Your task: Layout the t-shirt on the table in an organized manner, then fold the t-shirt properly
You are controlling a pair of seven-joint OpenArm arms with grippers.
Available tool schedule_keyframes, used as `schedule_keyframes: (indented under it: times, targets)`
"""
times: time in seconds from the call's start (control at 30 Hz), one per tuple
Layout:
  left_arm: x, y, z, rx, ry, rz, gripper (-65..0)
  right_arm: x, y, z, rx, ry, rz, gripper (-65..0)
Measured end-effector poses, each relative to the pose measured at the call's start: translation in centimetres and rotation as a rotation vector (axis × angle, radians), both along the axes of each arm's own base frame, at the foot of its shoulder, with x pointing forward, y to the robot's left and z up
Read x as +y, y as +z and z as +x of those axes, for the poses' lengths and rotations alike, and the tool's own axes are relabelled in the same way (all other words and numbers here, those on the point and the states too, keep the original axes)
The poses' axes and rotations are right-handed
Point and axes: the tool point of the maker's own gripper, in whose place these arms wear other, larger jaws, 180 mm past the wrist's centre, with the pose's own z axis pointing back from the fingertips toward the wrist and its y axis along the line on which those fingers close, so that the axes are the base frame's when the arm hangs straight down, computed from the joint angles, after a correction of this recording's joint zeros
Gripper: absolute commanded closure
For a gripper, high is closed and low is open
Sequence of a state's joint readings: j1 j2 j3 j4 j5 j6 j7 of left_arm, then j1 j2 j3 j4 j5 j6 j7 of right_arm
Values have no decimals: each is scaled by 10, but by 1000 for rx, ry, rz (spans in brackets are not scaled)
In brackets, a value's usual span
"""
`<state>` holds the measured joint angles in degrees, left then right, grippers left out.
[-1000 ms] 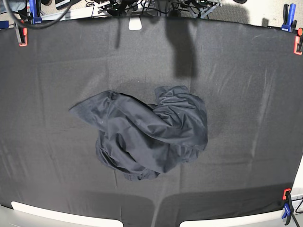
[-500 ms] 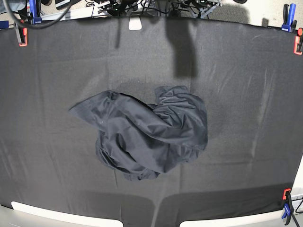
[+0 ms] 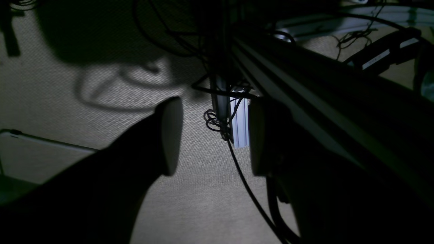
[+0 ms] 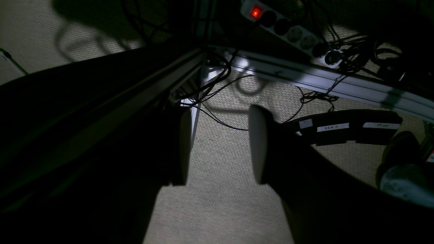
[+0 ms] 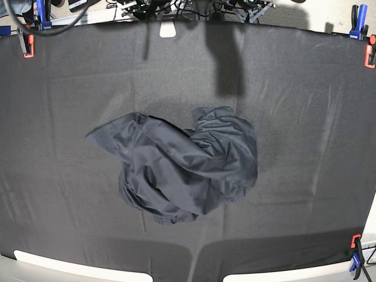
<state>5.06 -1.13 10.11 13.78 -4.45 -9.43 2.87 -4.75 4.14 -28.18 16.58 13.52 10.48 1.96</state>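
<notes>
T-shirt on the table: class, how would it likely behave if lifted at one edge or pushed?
The t-shirt lies crumpled in soft folds, so it is probably floppy and would drape. Its thin, smooth-looking fabric suggests it is light. Pushed, it would likely bunch rather than slide whole.

You are looking down on the table point(image 5: 305, 117), a wide surface covered edge to edge by a black matte cloth, with pale edges showing along the near side. Red and blue clamps point(image 5: 26, 44) grip its corners at far left, far right and near right. The only thing lying on it is the t-shirt point(image 5: 182, 167), a dark crumpled heap near the middle, bunched in folds with one pointed flap reaching out to the left.
</notes>
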Motion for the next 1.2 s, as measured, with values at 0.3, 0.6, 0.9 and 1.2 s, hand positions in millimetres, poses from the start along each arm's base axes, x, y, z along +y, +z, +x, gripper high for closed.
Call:
schedule_keyframes:
  times: [0.3, 0.6, 0.9, 1.2]
  targets:
    - [0, 0, 2, -35, -93, 10, -292, 0, 0, 0, 1, 0, 0, -273]
    - [-2, 0, -9, -20, -158, 11, -292, 0, 0, 0, 0, 0, 0, -273]
    - [-2, 0, -9, -20, -157, 11, -292, 0, 0, 0, -1, 0, 0, -273]
    - [-2, 0, -9, -23, -157, 10, -292, -4, 0, 0, -1, 0, -5, -273]
